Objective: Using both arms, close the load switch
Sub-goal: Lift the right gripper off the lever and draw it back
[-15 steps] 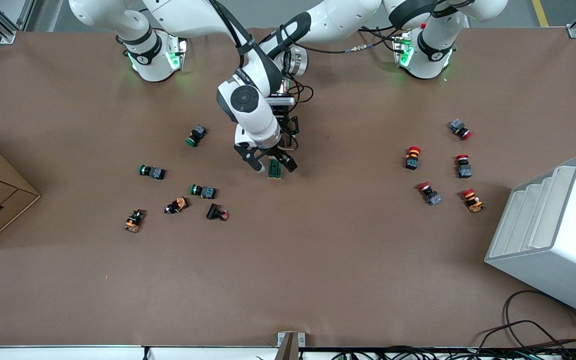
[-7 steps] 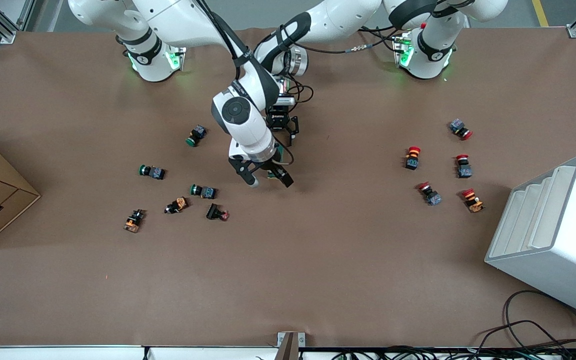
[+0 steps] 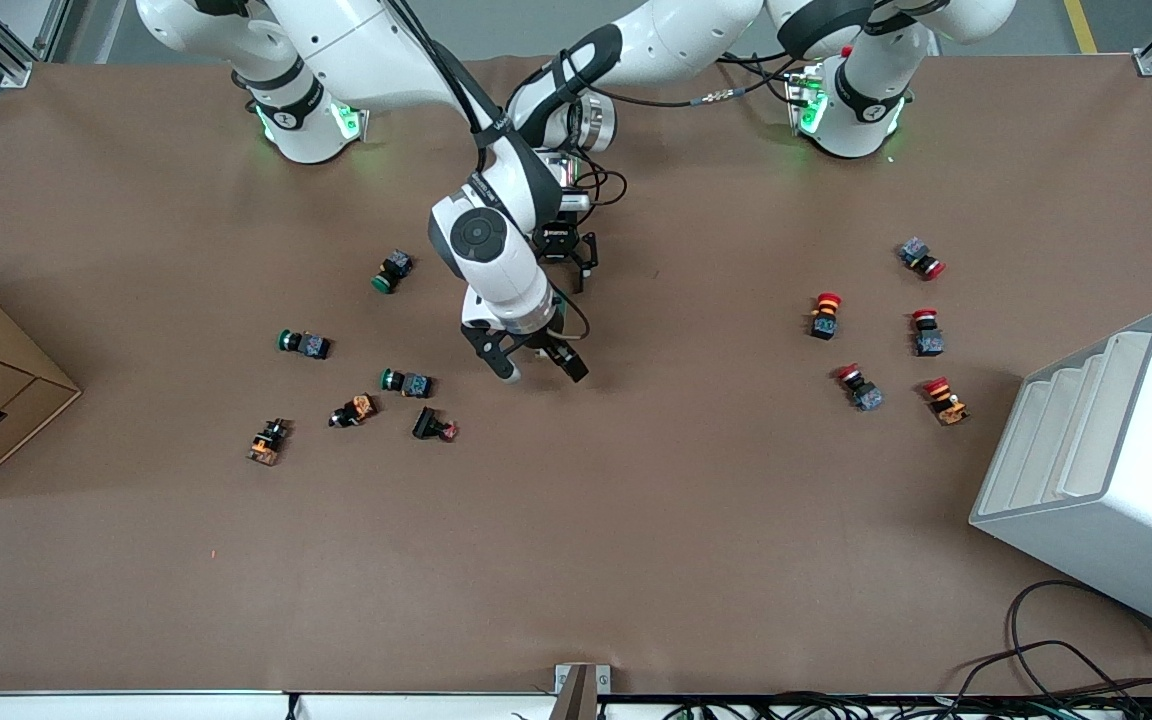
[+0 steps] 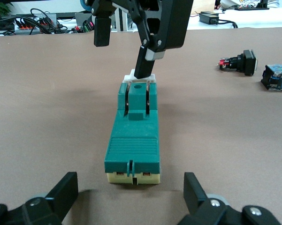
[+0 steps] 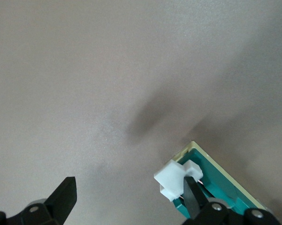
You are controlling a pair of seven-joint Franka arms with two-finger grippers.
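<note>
Mid-frame, the load switch (image 4: 133, 136) looks light, rigid and apt to skid on the worktop (image 3: 636, 500). The left gripper (image 4: 130, 190), fingers (image 4: 61, 192) released, flanks its body, best clamped there. The right gripper (image 3: 542, 372), also released, touches the white lever (image 4: 140, 75).

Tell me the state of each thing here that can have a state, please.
load switch: flat on the table, white lever touched by one right-gripper finger
right gripper: open, over the switch's lever end
left gripper: open, low, straddling the switch's other end without touching it

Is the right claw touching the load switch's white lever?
Touching. In the left wrist view, one finger of the right claw lands on the load switch's white lever.
</note>
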